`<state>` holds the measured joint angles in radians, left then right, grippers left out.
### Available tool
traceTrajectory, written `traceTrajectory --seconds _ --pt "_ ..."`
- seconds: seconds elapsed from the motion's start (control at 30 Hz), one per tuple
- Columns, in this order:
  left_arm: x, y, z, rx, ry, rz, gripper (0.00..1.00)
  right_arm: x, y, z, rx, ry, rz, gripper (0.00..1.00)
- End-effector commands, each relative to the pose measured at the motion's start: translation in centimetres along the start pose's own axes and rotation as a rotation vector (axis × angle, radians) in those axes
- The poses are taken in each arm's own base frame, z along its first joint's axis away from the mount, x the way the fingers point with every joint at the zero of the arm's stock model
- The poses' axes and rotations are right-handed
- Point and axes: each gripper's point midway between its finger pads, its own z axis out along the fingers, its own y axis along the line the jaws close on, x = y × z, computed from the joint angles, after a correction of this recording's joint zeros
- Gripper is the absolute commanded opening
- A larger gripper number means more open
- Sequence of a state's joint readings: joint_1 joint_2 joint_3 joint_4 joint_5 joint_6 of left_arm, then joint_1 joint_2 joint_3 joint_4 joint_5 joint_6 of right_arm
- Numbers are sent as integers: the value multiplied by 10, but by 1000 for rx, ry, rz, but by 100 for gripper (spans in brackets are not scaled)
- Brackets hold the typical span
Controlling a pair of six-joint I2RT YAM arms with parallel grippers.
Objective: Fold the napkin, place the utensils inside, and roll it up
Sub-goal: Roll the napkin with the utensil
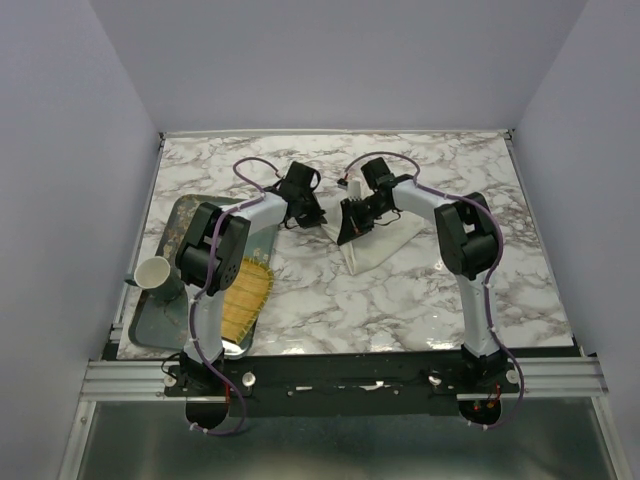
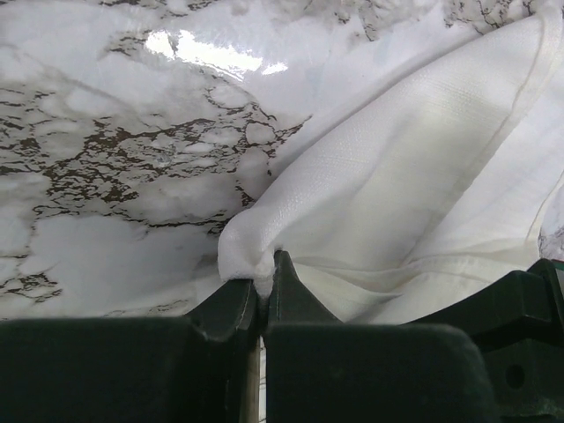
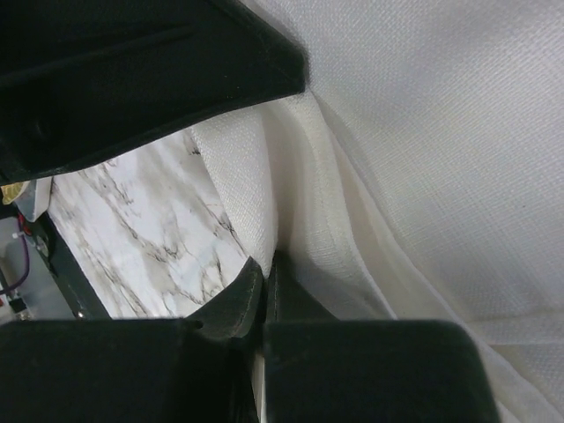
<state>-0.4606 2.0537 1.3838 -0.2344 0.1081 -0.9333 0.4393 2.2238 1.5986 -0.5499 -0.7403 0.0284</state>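
The cream-white napkin (image 1: 385,245) lies bunched and partly lifted in the middle of the marble table. My left gripper (image 1: 310,213) is shut on a pinched corner of it; the left wrist view shows cloth (image 2: 414,176) squeezed between the jaw tips (image 2: 262,271). My right gripper (image 1: 350,228) sits right beside the left one and is shut on a folded edge of the napkin (image 3: 441,132) at its tips (image 3: 267,264). The spoon is not in view.
A grey metal tray (image 1: 160,305) sits at the left edge, holding a yellow fringed mat (image 1: 245,290) and a white cup (image 1: 153,272). The left gripper's black body (image 3: 132,70) crowds the right wrist view. Bare marble (image 1: 400,310) shows in front of the napkin.
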Motion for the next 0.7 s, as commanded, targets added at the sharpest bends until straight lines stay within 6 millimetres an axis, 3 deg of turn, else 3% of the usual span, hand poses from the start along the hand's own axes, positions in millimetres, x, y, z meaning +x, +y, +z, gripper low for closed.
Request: traceTrajectory --seconds 0.0,0.13,0.23,0.3,0.33,0.37,0.43,0.5,0.67 --pt "24 21 -2 -93 77 -62 0 -1 2 -17 135 35 -54 12" --pt "35 24 -7 -95 101 -148 0 -8 8 -39 282 18 -96 28" --pt "40 21 -10 -93 111 -192 0 -4 11 -46 382 26 -113 39" --pt "43 23 -11 -100 117 -223 0 0 24 -47 419 13 -127 43" --pt "45 22 -12 -99 122 -230 0 -1 20 -50 487 4 -140 50" --pt "47 23 -12 -102 127 -243 0 1 32 -49 505 -4 -174 53" --pt "49 19 -13 -93 133 -253 0 5 29 -45 567 -19 -196 58" --pt "52 19 -15 -97 142 -261 0 4 39 -35 568 -46 -237 59" --pt "56 18 -19 -93 160 -280 0 20 33 -17 686 -50 -326 69"
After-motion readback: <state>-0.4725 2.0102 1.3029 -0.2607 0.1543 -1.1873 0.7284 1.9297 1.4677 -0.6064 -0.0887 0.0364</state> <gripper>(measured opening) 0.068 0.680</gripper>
